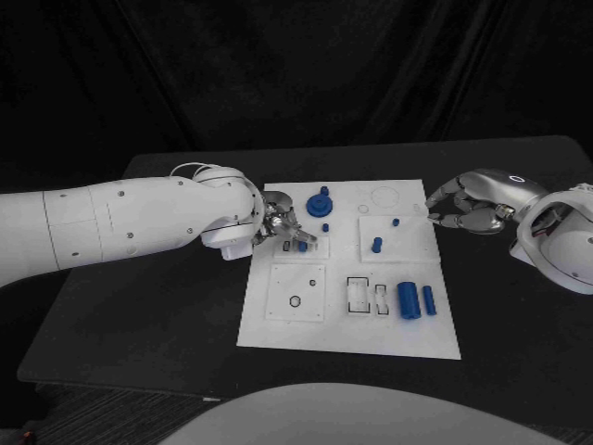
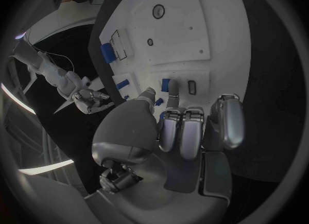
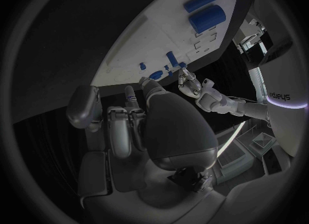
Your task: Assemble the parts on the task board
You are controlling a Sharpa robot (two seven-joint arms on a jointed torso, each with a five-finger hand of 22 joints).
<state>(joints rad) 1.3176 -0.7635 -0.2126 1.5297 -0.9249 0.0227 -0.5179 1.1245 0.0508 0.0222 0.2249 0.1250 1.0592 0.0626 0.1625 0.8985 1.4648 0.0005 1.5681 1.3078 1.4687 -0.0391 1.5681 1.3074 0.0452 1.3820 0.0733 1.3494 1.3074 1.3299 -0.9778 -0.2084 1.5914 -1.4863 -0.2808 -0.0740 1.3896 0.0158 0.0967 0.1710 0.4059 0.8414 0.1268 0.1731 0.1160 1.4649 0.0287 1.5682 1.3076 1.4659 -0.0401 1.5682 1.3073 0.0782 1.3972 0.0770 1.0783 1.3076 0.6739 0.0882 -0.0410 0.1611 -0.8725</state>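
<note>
The robot's left hand [image 1: 281,230] is working over the upper-left quarter of the white rectangular task board [image 1: 310,329], its fingertips [image 2: 172,86] closing around a small blue plastic peg [image 2: 165,84] just above the board's surface — whether the peg is actually pinched or merely touched cannot be told from these views. The right hand [image 1: 463,209] is hovering at the board's upper-right edge with its fingers curled in and nothing between them.

The peg is lying straight ahead of the left fingertips, its long axis appearing roughly upright, beside a small dark rectangular slot [image 2: 191,87]. The left hand is plainly the nearer one. A blue round knobbed part [image 1: 321,201] is standing close behind the left hand, so room there is tight — the likeliest snag for the next move. Open board is lying toward the near edge, where a large blue cylinder [image 1: 409,298] and a slimmer blue cylinder [image 1: 430,298] are resting side by side, on the white board.
</note>
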